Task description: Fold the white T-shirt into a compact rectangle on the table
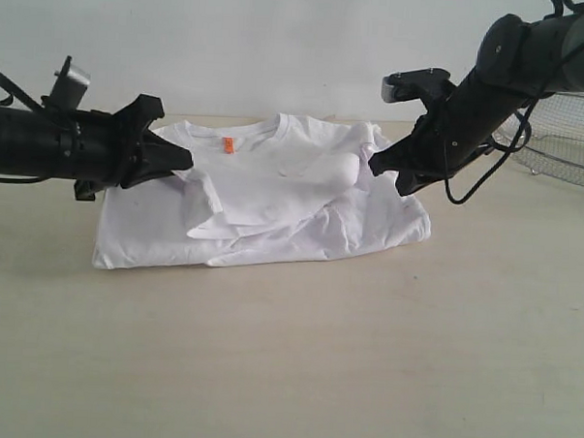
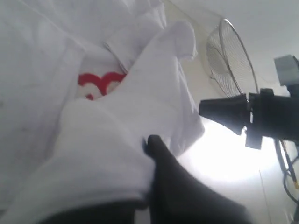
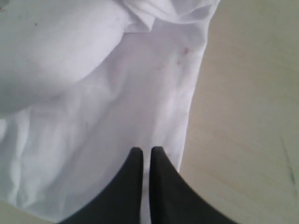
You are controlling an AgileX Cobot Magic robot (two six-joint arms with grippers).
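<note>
Cloth is bunching over my left gripper [image 2: 148, 142], whose fingers are clamping together on a fold of the shirt [image 1: 273, 208]. One dark finger is showing and the other is hiding under the fabric. Just beyond those tips, the red lettering [image 2: 100, 84] is peeking out between layers.

My right gripper [image 3: 145, 151] is also pressing its fingers together, at the shirt's edge, with a thin line of white showing between them. I cannot tell whether a layer is caught there.

Between the two grippers the shirt is lying in a rumpled heap on the table [image 1: 285, 374], with loose flaps overlapping below my left tips.

I am judging the risks this way. If the right is gripping nothing, a pull from the left is going to drag the whole heap sideways instead of laying a clean fold. If the left is pinching several layers, letting go is going to leave a lump.

Well beyond the right gripper the basket [image 1: 567, 144] is sitting, near enough that a wide swing of that arm could be clipping it.
</note>
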